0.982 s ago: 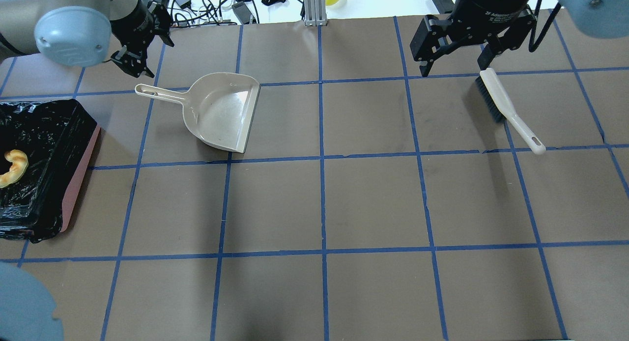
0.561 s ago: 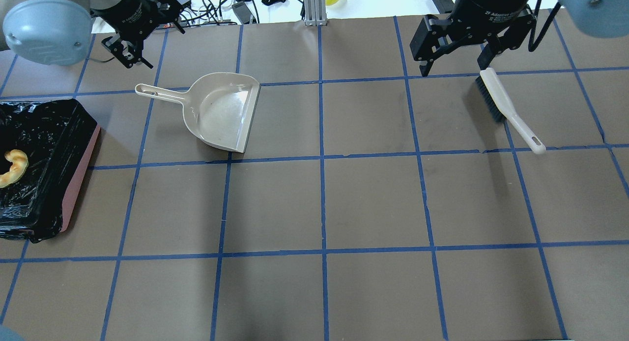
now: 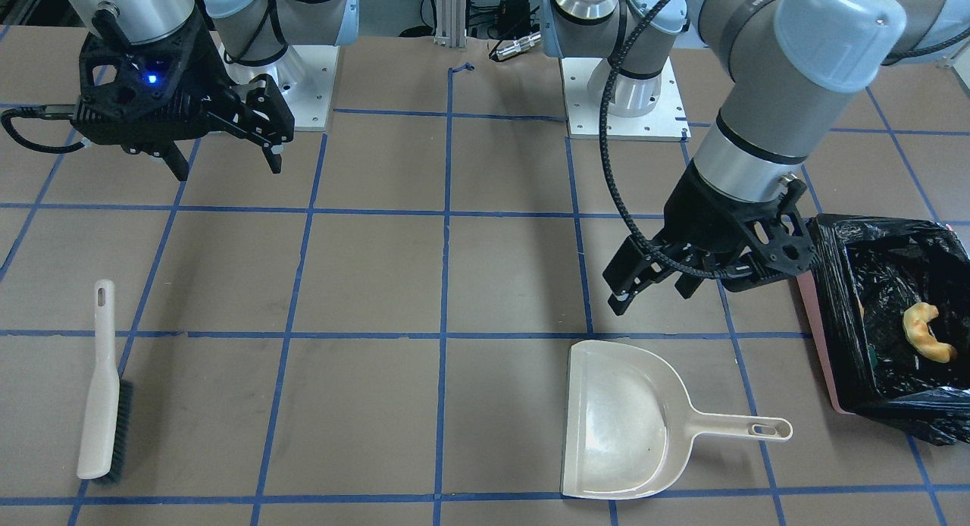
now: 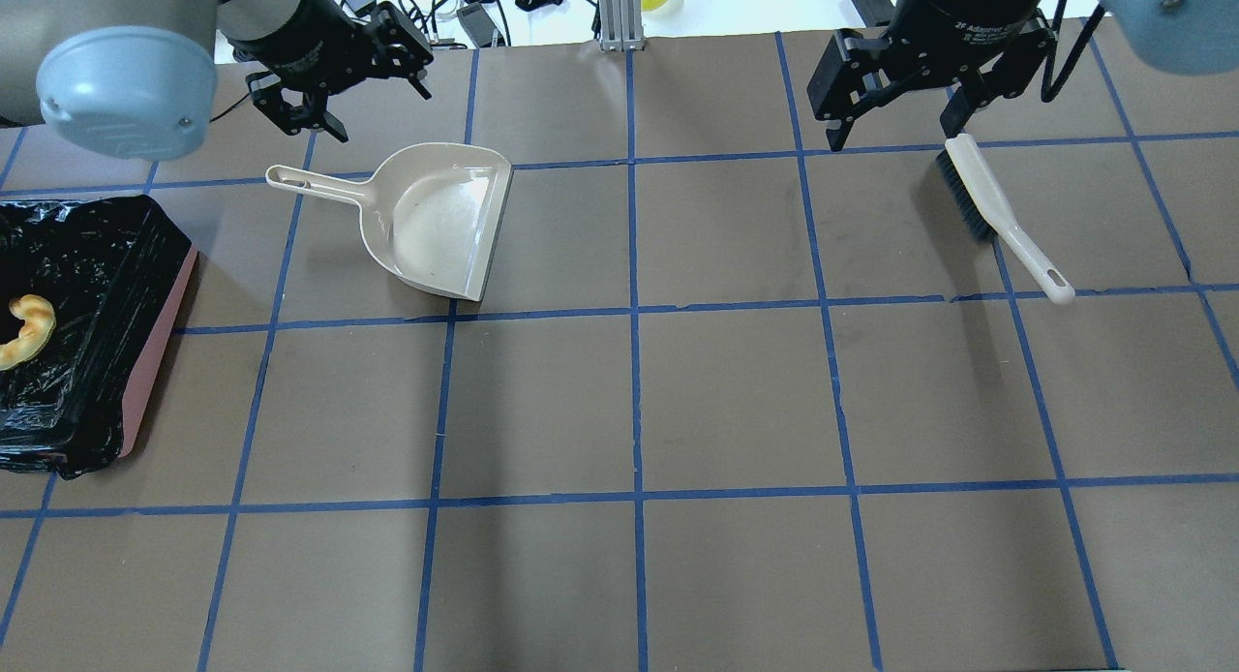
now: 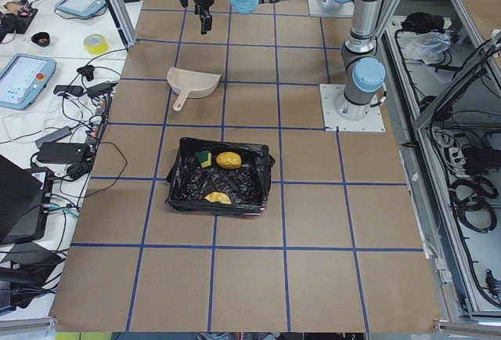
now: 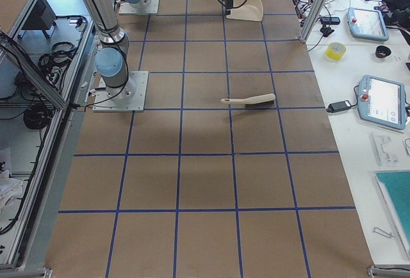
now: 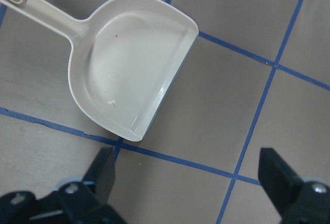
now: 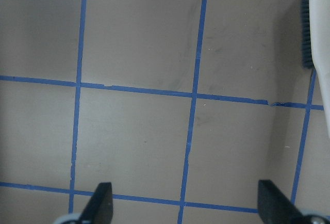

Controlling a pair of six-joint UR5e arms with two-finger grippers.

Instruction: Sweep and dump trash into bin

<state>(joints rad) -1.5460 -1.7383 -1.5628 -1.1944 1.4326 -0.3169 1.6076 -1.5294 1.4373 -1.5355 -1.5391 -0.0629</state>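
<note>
Since a moment ago our left gripper [image 3: 652, 294] has swung right along the far edge, jaws spread, empty. We see the trash [image 5: 228, 160] inside the bin [image 4: 155, 352] at the left edge, well apart from it. Our right gripper [image 4: 895, 136] hangs spread, empty.

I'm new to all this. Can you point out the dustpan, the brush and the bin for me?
dustpan [image 4: 431, 227]: overhead view, middle of its scoop.
brush [image 4: 976, 180]: overhead view, pale back above the dark bristles.
bin [image 4: 106, 265]: overhead view, black bag lining its wall.

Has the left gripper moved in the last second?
Yes. The left gripper shifted rightward in the overhead view, from near the dustpan handle's tip toward its pan.
</note>
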